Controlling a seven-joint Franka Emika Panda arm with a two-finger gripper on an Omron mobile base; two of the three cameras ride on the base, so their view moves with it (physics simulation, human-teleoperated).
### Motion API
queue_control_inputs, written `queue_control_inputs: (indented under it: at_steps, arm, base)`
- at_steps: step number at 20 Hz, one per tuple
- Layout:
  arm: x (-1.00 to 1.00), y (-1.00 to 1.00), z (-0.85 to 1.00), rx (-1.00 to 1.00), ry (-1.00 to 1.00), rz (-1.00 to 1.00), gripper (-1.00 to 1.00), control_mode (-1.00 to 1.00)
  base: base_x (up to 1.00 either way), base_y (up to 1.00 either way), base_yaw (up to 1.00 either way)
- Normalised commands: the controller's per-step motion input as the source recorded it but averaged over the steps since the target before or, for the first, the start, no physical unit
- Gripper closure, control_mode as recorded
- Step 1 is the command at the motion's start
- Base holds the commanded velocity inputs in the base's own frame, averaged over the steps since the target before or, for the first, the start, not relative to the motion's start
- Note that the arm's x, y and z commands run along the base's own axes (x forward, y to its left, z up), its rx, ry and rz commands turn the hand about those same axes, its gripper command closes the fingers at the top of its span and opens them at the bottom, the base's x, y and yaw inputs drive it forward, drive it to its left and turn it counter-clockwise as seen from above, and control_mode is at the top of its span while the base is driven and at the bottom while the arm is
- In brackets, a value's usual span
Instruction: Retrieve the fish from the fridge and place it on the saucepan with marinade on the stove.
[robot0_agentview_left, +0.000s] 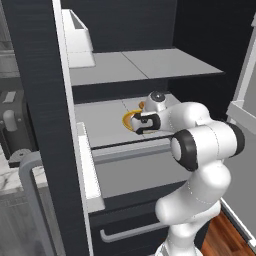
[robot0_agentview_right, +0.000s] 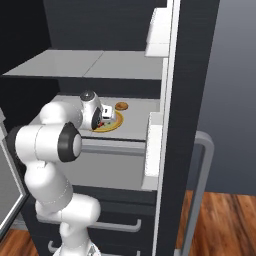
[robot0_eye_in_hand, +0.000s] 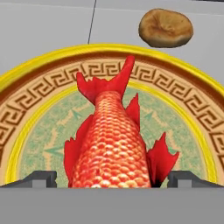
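Observation:
The fish (robot0_eye_in_hand: 111, 140), bright red-orange and scaly, lies on a yellow-rimmed plate (robot0_eye_in_hand: 43, 61) with a greenish centre, on the middle shelf (robot0_agentview_left: 100, 125) of the open fridge (robot0_agentview_left: 37, 100). My gripper (robot0_eye_in_hand: 112, 177) is open and hangs right over the fish, one fingertip on each side of its body, tail pointing away from me. From the base views the gripper (robot0_agentview_left: 142, 122) (robot0_agentview_right: 106, 117) reaches in over the plate (robot0_agentview_right: 116, 125). The saucepan with marinade and the stove are out of view.
A small brown round item (robot0_eye_in_hand: 166, 28) (robot0_agentview_right: 121, 106) lies on the shelf just beyond the plate. An upper shelf (robot0_agentview_left: 145, 65) sits above my hand. The fridge doors (robot0_agentview_right: 190, 75) flank the arm, with door bins (robot0_agentview_left: 75, 35) and drawers (robot0_agentview_left: 130, 232) below.

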Motion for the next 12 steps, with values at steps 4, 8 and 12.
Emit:
queue_control_inputs:
  at_steps: [4, 8, 12]
  arm:
    - [0.0, 0.0, -0.11, 0.0, 0.0, 0.0, -1.0, -1.0]
    - [0.0, 0.0, 0.0, 0.0, 0.0, 0.0, -1.0, -1.0]
    - [0.0, 0.0, 0.0, 0.0, 0.0, 0.0, 1.0, -1.0]
  base:
    - [0.0, 0.0, 0.0]
    - [0.0, 0.0, 0.0]
    - [0.0, 0.0, 0.0]
